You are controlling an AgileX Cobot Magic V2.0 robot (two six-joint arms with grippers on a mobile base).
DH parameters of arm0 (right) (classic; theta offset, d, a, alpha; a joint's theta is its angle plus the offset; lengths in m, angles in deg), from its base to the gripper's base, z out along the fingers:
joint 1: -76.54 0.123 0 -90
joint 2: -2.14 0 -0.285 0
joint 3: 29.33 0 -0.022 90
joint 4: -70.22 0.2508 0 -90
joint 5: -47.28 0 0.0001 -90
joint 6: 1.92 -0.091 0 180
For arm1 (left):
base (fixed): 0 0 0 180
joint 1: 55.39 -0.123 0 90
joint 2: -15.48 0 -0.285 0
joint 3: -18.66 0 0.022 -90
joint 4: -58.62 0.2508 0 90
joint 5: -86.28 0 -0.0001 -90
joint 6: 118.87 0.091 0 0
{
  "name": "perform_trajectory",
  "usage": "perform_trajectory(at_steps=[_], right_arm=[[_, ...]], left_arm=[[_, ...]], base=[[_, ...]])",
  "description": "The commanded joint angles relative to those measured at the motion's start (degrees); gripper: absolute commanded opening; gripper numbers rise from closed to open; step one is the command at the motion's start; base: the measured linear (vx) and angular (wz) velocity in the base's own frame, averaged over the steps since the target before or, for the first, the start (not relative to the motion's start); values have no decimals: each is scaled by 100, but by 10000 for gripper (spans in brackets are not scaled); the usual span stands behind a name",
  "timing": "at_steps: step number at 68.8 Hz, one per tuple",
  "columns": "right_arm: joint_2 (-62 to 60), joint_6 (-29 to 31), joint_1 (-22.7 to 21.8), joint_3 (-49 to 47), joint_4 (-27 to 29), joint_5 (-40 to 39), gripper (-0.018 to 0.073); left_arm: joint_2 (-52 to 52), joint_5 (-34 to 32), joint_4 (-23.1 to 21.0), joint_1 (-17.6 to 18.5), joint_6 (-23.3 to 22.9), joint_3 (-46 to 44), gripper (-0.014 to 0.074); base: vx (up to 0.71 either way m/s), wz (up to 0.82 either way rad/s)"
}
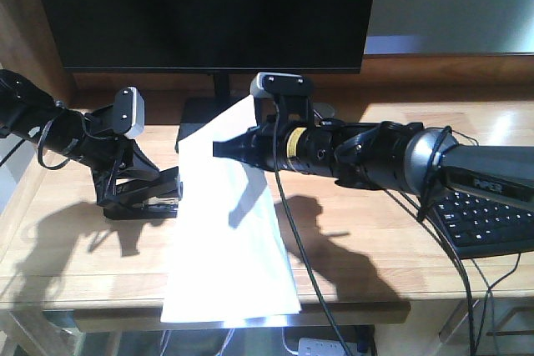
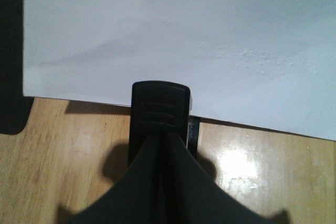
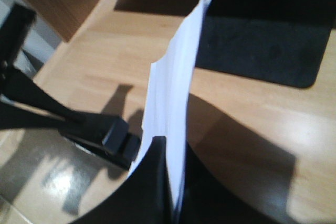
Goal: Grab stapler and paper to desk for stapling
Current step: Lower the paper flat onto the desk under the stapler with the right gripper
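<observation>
Left gripper [image 1: 125, 191] resting on top of stapler [image 1: 157, 199], stapler resting on desk [image 1: 367, 264], nose at left edge of paper [image 1: 225, 256]. Right gripper [image 1: 222, 149] pinches paper right edge near top, paper tilted up (bottom hangs over desk front). Best: lower paper flat, feed edge fully into stapler mouth, then press.

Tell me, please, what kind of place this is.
Most likely an office or home workstation: a dark monitor stands at the back of the light-wood desk, a black keyboard lies on it, and there are a stapler and paper.
</observation>
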Motion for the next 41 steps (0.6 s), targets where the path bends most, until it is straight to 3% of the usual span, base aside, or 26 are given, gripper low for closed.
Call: perform_trajectory(at_steps=[1, 27, 41], right_arm=[[-86, 81, -23, -295, 163, -117, -2], [602, 69, 43, -875, 562, -147, -2], [1015, 69, 43, -1332, 1225, -112, -2]], left_arm=[[-359, 68, -259, 18, -45, -136, -7], [-359, 68, -259, 18, -45, -136, -7], [-359, 68, -259, 18, -45, -136, -7]], base=[[0, 0], [0, 0], [0, 0]])
